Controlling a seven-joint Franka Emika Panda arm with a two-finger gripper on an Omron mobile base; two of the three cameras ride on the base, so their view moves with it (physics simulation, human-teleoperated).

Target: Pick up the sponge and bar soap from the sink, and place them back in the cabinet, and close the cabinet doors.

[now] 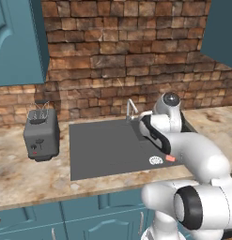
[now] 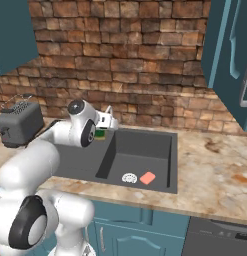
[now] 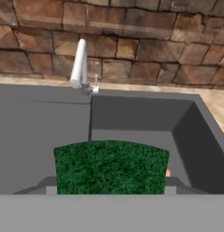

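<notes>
Nearest the hand camera is the sponge (image 3: 111, 166), its dark green face spanning the space between the finger tips of the gripper (image 3: 109, 192); the jaws stand partly closed on it, so it reads as held. From the right base view the sponge (image 2: 100, 133) shows as a small green and yellow block at the hand, raised above the left part of the sink (image 2: 160, 137). The bar soap (image 2: 147, 178) lies on the basin floor, just beside the white drain (image 2: 129, 177), near the front wall.

The step in hand looks like carrying the sponge up to the cabinet. Doing it well means keeping the grip steady, lifting straight clear of the sink rim first, then swinging toward the open shelf without tilting the block out of the jaws. The cabinet doors (image 2: 230, 55) hang open at the upper right, and a door edge could catch the hand on the way in, so the approach should go between them.

The faucet (image 3: 80, 63) rises just beyond the sponge at the far rim and is the closest obstacle. A grey toaster (image 1: 41, 133) stands on the counter (image 1: 23, 178) to the left, well apart from the path.
</notes>
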